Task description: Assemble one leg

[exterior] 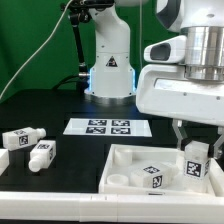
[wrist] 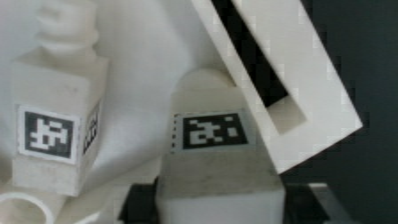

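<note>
Gripping the leg (exterior: 195, 160) from straight above, the pincer (exterior: 192, 139) is closed on its top end; leg's long axis vertical, 12-to-6, threaded end down inside the tray (exterior: 118, 160) at its 3 o'clock side. Socket alignment can't be judged. Spare legs (exterior: 30, 143) lie on the tabletop (exterior: 60, 105).

The tray (exterior: 128, 160) lies near, at the exterior view's right; the marker board (exterior: 108, 127) lies farther back; two legs (exterior: 22, 137) (exterior: 42, 153) lie left.

Robotics lab — marker board (exterior: 106, 126), black table (exterior: 70, 165)
</note>
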You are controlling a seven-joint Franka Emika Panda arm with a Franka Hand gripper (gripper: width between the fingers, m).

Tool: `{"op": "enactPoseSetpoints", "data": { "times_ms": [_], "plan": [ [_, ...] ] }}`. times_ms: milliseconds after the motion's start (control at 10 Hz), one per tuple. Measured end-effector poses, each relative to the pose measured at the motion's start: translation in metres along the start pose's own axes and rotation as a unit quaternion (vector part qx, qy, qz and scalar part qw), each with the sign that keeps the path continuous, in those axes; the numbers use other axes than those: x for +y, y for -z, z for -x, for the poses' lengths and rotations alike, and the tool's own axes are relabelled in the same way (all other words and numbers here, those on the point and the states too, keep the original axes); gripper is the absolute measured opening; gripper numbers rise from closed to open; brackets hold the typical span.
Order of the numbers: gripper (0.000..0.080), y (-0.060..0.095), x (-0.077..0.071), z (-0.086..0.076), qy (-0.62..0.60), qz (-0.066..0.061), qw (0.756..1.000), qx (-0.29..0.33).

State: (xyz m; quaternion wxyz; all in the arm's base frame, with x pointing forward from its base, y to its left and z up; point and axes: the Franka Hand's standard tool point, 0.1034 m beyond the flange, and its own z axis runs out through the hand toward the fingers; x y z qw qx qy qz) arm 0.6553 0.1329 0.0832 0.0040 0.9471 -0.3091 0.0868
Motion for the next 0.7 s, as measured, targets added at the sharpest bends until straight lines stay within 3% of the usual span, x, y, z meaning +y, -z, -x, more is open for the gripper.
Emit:
{"op": "enactPoseSetpoints", "data": {
  "times_ms": [100, 200, 300, 400, 500, 600, 700],
  "plan": [
    [0.0288, 0.000, 0.004, -0.002, -0.024, 0.008, 1.000, 0.004],
    [0.0357, 0.000, 0.005, -0.002, -0.028, 0.011, 1.000, 0.007],
    [0.0357, 0.004, 0.002, -0.002, -0.026, 0.008, 1.000, 0.008],
    [0.0564, 0.011, 0.000, -0.005, -0.022, 0.003, 1.000, 0.010],
    [0.0564, 0.024, -0.002, -0.008, -0.019, -0.001, 1.000, 0.009],
    [0.0632, 0.040, -0.004, -0.010, -0.021, -0.007, 1.000, 0.008],
    [0.0632, 0.045, -0.005, -0.010, -0.022, -0.009, 1.000, 0.008]
  ]
}}
